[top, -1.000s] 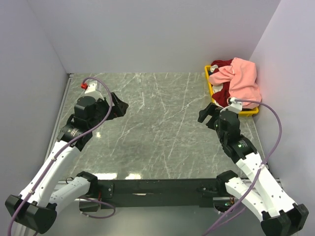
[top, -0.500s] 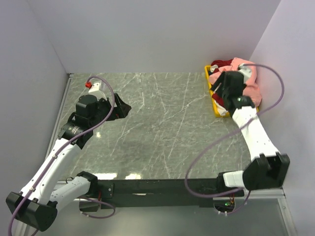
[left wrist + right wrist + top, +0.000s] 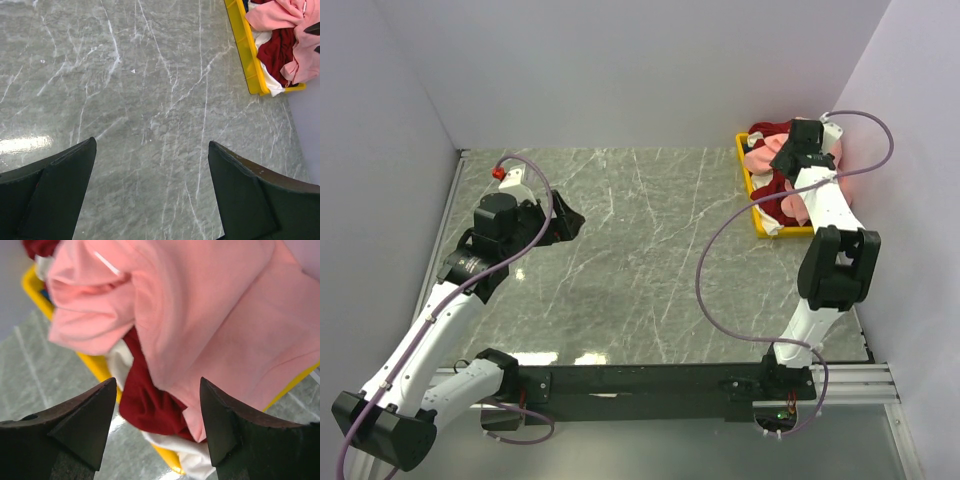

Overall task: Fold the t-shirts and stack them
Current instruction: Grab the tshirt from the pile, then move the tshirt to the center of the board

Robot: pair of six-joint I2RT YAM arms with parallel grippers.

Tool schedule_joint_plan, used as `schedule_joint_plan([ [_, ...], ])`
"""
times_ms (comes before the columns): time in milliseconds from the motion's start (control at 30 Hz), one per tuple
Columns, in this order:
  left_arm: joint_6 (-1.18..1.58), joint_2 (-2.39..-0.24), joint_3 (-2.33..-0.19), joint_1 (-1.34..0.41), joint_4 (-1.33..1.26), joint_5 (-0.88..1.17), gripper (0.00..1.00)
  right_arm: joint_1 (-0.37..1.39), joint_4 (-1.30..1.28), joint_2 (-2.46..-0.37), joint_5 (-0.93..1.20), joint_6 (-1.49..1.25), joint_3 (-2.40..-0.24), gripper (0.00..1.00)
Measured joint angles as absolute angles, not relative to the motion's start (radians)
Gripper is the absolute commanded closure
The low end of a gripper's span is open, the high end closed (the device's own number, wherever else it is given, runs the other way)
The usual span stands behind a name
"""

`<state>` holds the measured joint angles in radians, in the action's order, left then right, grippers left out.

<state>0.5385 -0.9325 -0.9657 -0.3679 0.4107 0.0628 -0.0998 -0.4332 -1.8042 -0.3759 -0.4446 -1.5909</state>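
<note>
- The table (image 3: 650, 260) is grey marbled stone. Its near edge is hidden behind the arm bases, and its right edge is partly visible in the left wrist view.
- The left arm (image 3: 440, 310) reaches over the table's left side, well apart from the cloth.
- The right arm (image 3: 830, 230) stretches to the far right corner. From above it covers much of the heap there.
- The tray (image 3: 748, 190) sits in that corner. We see only its left wall and part of its near wall; the rest is under cloth or behind the arm.
- The pink shirt (image 3: 210, 305) lies crumpled on top of the heap in the tray and spills over the right rim. Its sleeves and collar cannot be told apart among the folds.
- The red shirt (image 3: 150, 405) is mostly buried under the pink one. A dark fold shows at the near left, with white cloth (image 3: 117, 362) beside it hanging over the yellow rim. We cannot tell whether the white belongs to the red shirt.
- The right gripper (image 3: 157, 380) hangs over the heap with its fingers spread wide and nothing between them. We cannot tell whether the tips touch the cloth.
- The left gripper (image 3: 151, 141) is also spread wide and grasps nothing, with bare table showing between its fingers. Both finger bases are cut off at the bottom of the wrist view.
</note>
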Motion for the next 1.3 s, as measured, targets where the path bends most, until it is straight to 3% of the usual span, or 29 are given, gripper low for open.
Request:
schedule_joint_plan([
  [100,0.538,-0.933,-0.966,-0.368,0.411,0.059,0.00,-0.110,-0.431,-1.848,-0.380,-0.441,-1.591,0.30],
  [200,0.536,-0.934,-0.967,-0.368,0.411,0.055,0.00,-0.124,-0.425,-1.872,-0.386,-0.437,-1.591,0.40],
  [333,0.535,-0.944,-0.975,-0.368,0.414,0.055,0.01,-0.132,-0.418,-1.888,-0.396,-0.439,-1.591,0.70],
  [500,0.535,-0.949,-0.980,-0.368,0.418,0.055,0.00,-0.132,-0.397,-1.888,-0.394,-0.443,-1.591,0.99],
  [733,0.535,-0.950,-0.984,-0.368,0.416,0.055,0.01,-0.128,-0.405,-1.865,-0.380,-0.447,-1.591,1.00],
  [1000,0.544,-0.965,-0.989,-0.367,0.409,0.061,0.00,-0.074,-0.441,-1.627,-0.379,-0.435,-1.591,1.00],
  [1300,0.600,-0.980,-1.010,-0.367,0.378,0.094,0.01,0.154,-0.553,-1.500,-0.366,-0.380,-1.958,1.00],
])
